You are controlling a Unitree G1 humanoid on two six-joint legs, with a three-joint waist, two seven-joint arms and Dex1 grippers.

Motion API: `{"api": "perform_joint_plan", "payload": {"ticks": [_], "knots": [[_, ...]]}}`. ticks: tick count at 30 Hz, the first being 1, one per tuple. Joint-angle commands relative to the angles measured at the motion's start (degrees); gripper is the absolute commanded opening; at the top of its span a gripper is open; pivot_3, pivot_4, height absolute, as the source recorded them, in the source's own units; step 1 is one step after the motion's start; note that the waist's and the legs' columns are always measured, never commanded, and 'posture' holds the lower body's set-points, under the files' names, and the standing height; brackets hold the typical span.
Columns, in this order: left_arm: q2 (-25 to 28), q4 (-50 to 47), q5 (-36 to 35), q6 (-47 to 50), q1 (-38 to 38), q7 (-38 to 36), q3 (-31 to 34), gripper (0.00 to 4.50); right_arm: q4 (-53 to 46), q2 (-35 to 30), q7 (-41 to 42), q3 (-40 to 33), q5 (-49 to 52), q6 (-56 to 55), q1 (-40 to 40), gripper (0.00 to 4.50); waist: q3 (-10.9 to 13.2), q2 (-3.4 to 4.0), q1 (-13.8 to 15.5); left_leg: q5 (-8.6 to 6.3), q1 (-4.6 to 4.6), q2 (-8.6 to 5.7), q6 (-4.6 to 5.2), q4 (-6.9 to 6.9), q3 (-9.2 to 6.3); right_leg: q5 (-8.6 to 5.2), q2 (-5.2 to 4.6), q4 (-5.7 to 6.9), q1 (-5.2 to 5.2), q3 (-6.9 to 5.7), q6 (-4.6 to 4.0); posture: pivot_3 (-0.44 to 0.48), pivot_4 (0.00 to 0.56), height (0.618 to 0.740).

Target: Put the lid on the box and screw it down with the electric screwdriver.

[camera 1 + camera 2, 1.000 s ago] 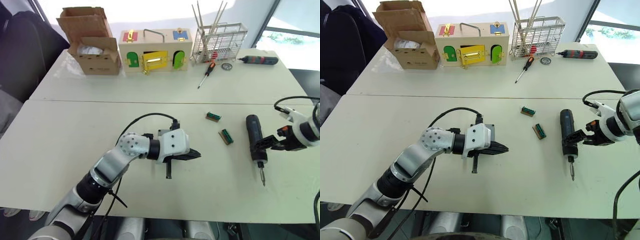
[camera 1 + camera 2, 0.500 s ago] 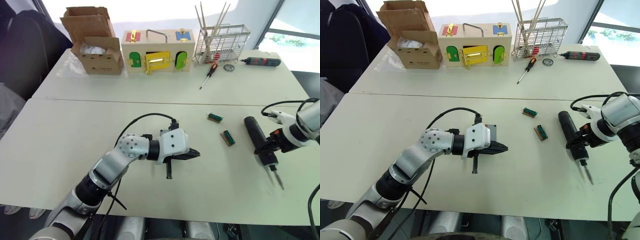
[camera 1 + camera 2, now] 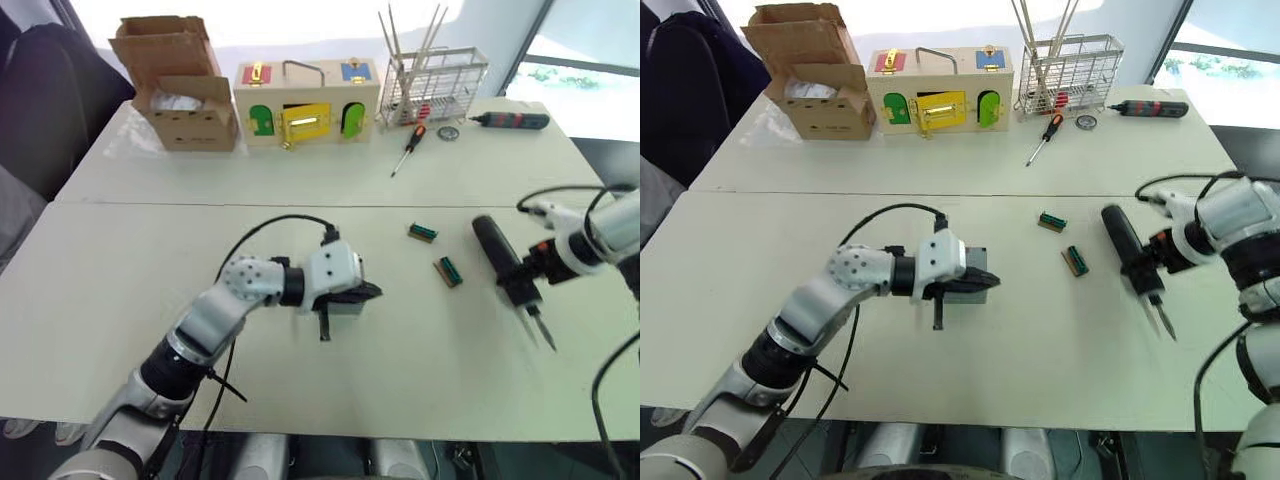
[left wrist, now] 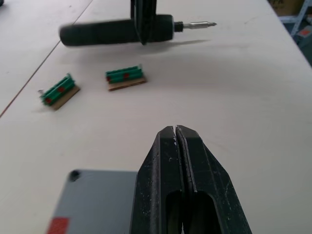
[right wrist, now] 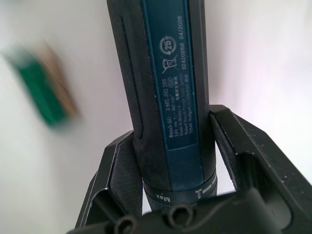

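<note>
The right gripper (image 3: 1152, 262) is clamped on the electric screwdriver (image 3: 1126, 248), a thick black cylinder with a blue label panel and a thin metal bit aimed toward five o'clock over the table (image 3: 1060, 350). Two small green connectors (image 3: 1074, 260) lie at its nine o'clock. The left gripper (image 4: 176, 134), fingers pressed together, is held over the box (image 4: 92, 202), a grey square bearing a red mark, mid-table.

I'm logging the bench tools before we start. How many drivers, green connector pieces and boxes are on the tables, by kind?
Powered drivers: 2, the electric screwdriver and a black tool with red marks
Manual screwdriver: 1
Green connector pieces: 2
Boxes: 3, cardboard box, wooden box, grey box
Total: 8
</note>
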Motion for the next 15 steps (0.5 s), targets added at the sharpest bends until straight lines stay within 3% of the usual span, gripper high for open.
{"api": "perform_joint_plan", "payload": {"ticks": [1, 3, 5, 8, 11, 15], "knots": [[1.5, 3.4, -3.9, -0.7, -2.9, -2.4, 6.8, 0.0, -4.5, 0.4, -7.9, -17.2, 3.0, 1.2, -4.8, 1.95, 0.0, 0.01, 0.1, 0.01, -0.18, 0.07, -0.02, -0.03, -0.04, 0.0, 0.05, 0.01, -0.19, -0.08, 0.0, 0.0, 0.15, 0.735], [2.6, 6.1, -5.8, 0.0, -4.7, -4.4, 9.3, 0.0, -12.4, 4.9, -13.9, -30.6, 6.2, 2.6, -1.8, 1.95, 0.0, -0.03, 0.3, 0.06, -0.68, 0.1, -0.11, 0.06, -0.13, 0.0, 0.06, 0.1, -0.72, -0.18, -0.01, 0.0, 0.15, 0.735], [4.1, 8.7, -6.8, 0.3, -5.9, -6.5, 10.9, 0.0, -27.2, 14.7, -20.2, -45.9, 10.9, -0.4, 3.7, 1.95, -0.1, -0.12, 0.2, 0.09, -0.82, 0.1, -0.15, 0.09, -0.23, 0.01, 0.04, 0.25, -0.82, -0.28, -0.02, 0.0, 0.15, 0.735], [5.6, 10.1, -7.5, 0.8, -6.7, -8.5, 11.4, 0.0, -43.3, 26.6, -25.4, -57.1, 17.3, -3.3, 9.6, 1.95, 0.0, -0.12, 0.1, 0.09, -0.84, 0.01, -0.15, 0.15, -0.22, 0.02, -0.03, 0.55, -0.79, -0.28, -0.01, 0.0, 0.15, 0.735], [6.7, 9.4, -8.2, 3.2, -7.4, -10.1, 10.5, 0.0, -55.5, 38.4, -30.2, -59.0, 23.5, -5.7, 15.3, 1.95, -0.1, -0.12, 0.4, 0.14, -0.83, -0.11, -0.2, 0.36, -0.34, 0.02, -0.07, 0.84, -0.78, -0.22, -0.01, 0.0, 0.15, 0.735], [6.6, 8.6, -8.6, 5.0, -7.3, -10.8, 9.4, 0.0, -60.9, 45.6, -34.5, -53.3, 23.6, -12.8, 20.7, 1.95, -0.1, -0.11, -0.1, 0.15, -0.81, -0.18, -0.2, 0.35, -0.37, 0.02, -0.07, 0.88, -0.78, -0.16, -0.01, 0.0, 0.15, 0.735]]}}
